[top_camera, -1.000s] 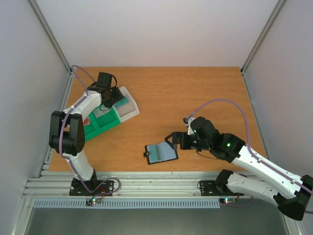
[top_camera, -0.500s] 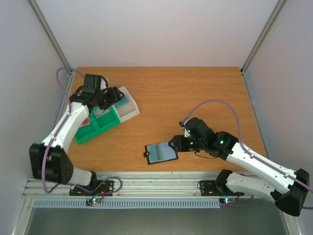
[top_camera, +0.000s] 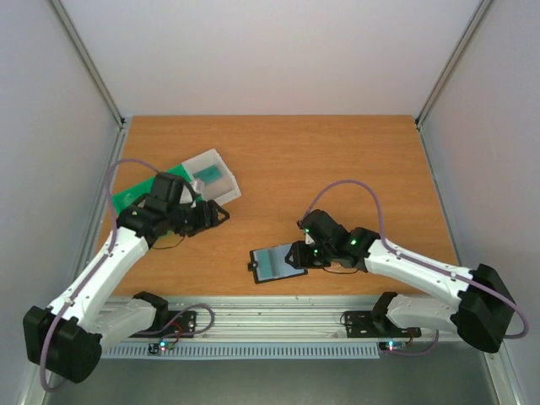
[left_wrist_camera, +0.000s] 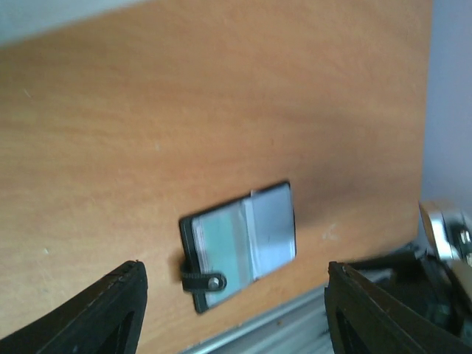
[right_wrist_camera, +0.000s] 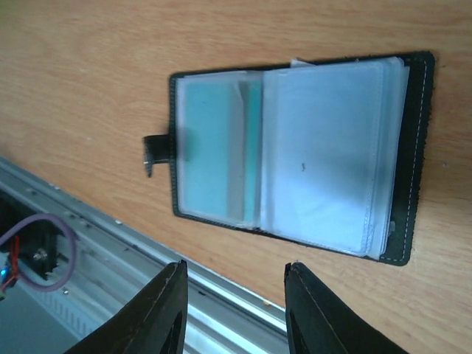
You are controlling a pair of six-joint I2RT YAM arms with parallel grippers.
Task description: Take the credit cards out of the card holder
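Right gripper hangs at the right end of the card holder, its 2 fingers apart with nothing between them. Left gripper is spread wide and empty, well to the left, beside the green-and-white tray. The holder lies open and flat near the table's near edge. Its long axis runs left-right, its tab points left, and a teal card sits in its left sleeve.
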